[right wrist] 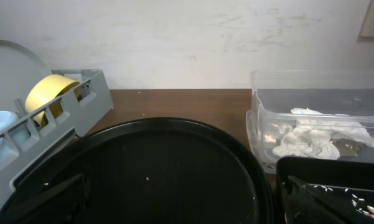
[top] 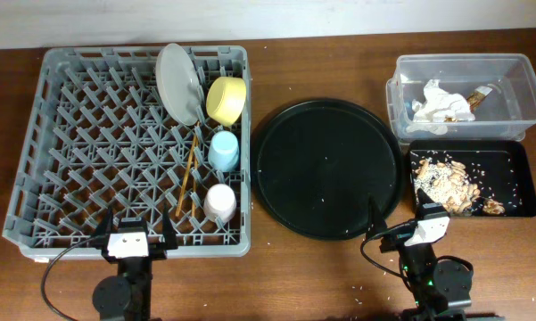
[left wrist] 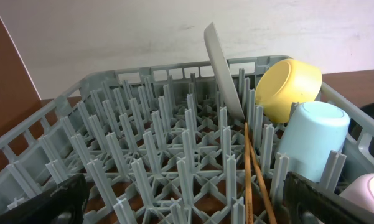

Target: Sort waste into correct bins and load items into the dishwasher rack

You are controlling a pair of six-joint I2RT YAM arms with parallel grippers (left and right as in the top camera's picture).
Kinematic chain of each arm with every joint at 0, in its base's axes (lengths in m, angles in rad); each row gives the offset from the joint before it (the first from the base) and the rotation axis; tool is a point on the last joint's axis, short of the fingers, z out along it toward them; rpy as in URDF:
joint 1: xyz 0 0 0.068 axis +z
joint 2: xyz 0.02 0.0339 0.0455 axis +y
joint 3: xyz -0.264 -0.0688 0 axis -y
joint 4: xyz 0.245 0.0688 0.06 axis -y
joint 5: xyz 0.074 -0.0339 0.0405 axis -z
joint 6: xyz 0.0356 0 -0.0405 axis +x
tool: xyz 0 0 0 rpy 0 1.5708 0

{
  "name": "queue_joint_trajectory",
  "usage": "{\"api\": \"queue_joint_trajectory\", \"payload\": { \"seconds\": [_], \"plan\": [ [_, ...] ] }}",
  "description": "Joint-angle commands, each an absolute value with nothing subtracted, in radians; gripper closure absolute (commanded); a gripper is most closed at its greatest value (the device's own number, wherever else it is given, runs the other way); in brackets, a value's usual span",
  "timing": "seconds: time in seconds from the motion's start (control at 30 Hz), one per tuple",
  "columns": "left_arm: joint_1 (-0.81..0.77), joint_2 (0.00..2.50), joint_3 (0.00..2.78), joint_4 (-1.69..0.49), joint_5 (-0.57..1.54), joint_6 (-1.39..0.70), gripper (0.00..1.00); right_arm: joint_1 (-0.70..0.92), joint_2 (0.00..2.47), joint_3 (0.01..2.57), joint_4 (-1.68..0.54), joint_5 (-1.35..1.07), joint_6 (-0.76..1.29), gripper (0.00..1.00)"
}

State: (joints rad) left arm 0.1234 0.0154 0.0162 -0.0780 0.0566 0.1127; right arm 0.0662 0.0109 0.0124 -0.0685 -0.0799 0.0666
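Closest in, my left fingers (left wrist: 43,205) sit spread wide with nothing between them, low over the near edge of the grey dishwasher rack (top: 45,107). My right fingers (right wrist: 50,202) are parted just as wide and hold nothing. They hover at the near rim of the large round black tray (top: 328,169), close to the near left corner of the shallow black rectangular tray (top: 517,153).

All the dishes are in the rack, along its right side. The white plate (top: 177,82) stands on edge between the pegs at the far end, leaning a little. Just beside it, the yellow bowl (top: 226,99) is tipped on its side against the right wall. Nearer to me the light blue cup (top: 224,151) stands mouth down, and nearer again is the small white cup (top: 220,202). The chopsticks (top: 188,178) lie together on the grid, left of the two cups, running from the plate's foot towards me.

On the right of the tabletop (top: 321,276), the clear tub (top: 517,67) holds the crumpled white tissues (top: 441,104) and the gold-brown wrapper (top: 482,94). The rectangular tray sits just in front of the tub, with the tan-brown food scraps (top: 446,183) heaped at its left end.
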Motion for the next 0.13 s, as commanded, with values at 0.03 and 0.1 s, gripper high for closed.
{"api": "queue_joint_trajectory", "payload": {
  "seconds": [0.03, 0.1],
  "plan": [
    [0.119, 0.005, 0.009, -0.076, 0.064, 0.129, 0.00, 0.072, 0.004, 0.006, -0.072, -0.083, 0.059, 0.02],
    [0.119, 0.005, 0.009, -0.076, 0.064, 0.129, 0.00, 0.072, 0.004, 0.006, -0.072, -0.083, 0.059, 0.02]
  ]
}}
